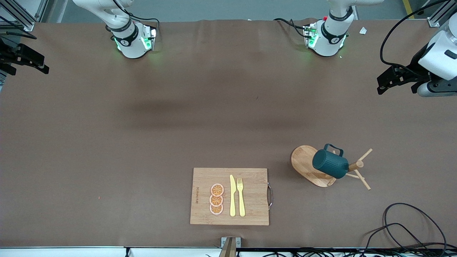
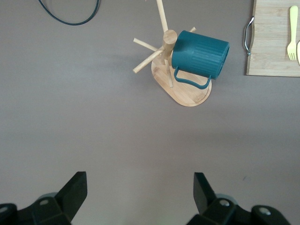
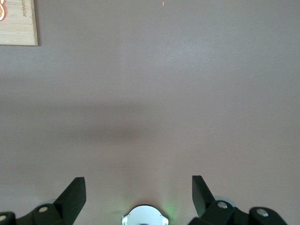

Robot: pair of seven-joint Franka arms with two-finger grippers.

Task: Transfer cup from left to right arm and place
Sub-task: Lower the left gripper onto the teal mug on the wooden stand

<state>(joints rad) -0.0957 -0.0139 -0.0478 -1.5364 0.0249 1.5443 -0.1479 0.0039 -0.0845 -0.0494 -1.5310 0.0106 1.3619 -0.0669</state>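
My left hand (image 1: 383, 84) hangs wide open and empty over the bench's (image 1: 142, 142) edge; my right hand (image 1: 43, 67) waits likewise at its end. The ribbed teal cup (image 1: 330, 163) hangs tilted on a wooden peg rack (image 1: 309, 167). Beside the rack lies a bamboo cutting board (image 1: 250, 196) with plastic cutlery (image 1: 236, 196).

Robotics laboratory, tabletop test station. Evidence: two arm bases (image 1: 134, 41) (image 1: 326, 39) with green status lights bolted to a brown-covered table (image 1: 142, 142); aluminium framing (image 1: 21, 16) at the corner; loose black cables (image 1: 410, 228) at the edge; staged props on a cutting board (image 1: 229, 196).
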